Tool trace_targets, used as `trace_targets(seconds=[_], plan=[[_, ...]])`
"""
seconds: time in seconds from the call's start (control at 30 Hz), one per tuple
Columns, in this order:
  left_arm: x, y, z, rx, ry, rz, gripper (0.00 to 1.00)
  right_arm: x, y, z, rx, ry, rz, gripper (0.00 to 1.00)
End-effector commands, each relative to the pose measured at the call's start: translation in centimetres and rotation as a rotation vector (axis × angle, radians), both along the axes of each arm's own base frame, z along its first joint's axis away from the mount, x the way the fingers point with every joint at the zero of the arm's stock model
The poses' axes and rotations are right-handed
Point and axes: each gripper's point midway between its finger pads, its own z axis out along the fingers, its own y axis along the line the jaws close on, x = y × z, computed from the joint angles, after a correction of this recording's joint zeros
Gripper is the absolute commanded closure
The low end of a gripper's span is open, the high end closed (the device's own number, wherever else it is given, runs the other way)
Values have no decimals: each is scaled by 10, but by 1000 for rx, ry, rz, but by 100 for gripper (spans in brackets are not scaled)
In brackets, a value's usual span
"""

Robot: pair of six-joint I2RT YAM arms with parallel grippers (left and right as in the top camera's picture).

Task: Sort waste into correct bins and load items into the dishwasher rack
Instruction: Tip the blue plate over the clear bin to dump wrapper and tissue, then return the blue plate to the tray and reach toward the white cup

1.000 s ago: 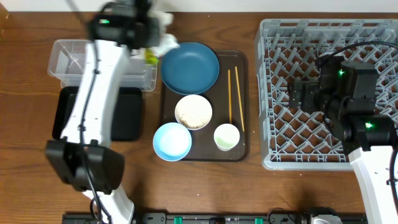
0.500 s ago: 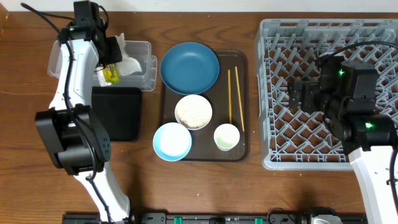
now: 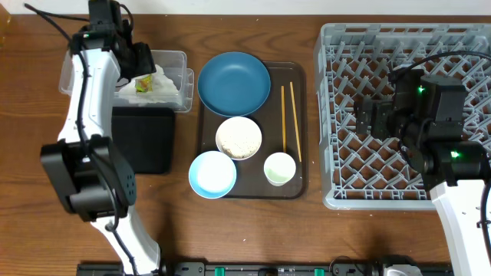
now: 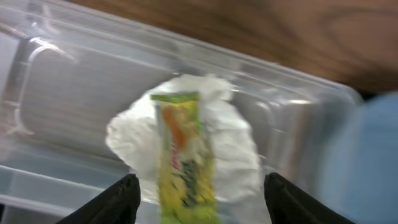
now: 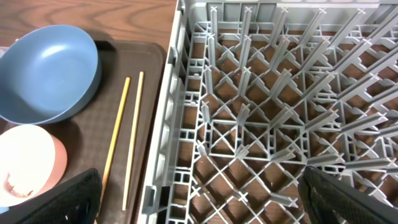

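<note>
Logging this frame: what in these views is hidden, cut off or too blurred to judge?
Left wrist: print on the snack wrapper is motion-blurred, unreadable.
Overhead: the left arm covers part of the clear tub and the black tray.
Overhead: the right arm hides part of the rack floor.
Right wrist: the white bowl is cut off by the left edge.

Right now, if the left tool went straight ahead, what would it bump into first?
Probably the wrapper on the tissue in the tub. It lies right in front of the open left tool, though depth is unclear.
</note>
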Motion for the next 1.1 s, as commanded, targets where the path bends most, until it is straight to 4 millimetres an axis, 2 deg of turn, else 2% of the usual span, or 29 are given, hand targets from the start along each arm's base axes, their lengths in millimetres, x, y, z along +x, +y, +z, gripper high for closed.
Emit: trace_targets(seconds=[0.0, 0.1, 0.2, 0.3, 0.5, 0.87, 0.93, 1.07], plan=[[-4, -36, 53, -84, -109, -119, 34, 2, 6, 5, 6, -10, 27, 1], [-16, -64, 61, -93, -94, -174, 34, 2, 6, 5, 6, -10, 27, 1], [-31, -94, 57, -103, -37, -236, 33, 1, 7, 5, 9, -8, 30, 1], [-56, -123, 45, -121, 71, -276, 34, -1, 6, 3, 8, 5, 29, 1], [-105, -168, 31, -163, 265, -256, 34, -3, 6, 1, 7, 14, 29, 1], [-187, -273, 22, -177, 437, -514, 35, -2, 6, 0, 7, 17, 29, 1], [-196, -288, 14, -169, 444, -519, 36, -1, 7, -1, 7, 20, 29, 1], [-205, -298, -11, -113, 450, -482, 36, -2, 7, -2, 7, 26, 29, 1]])
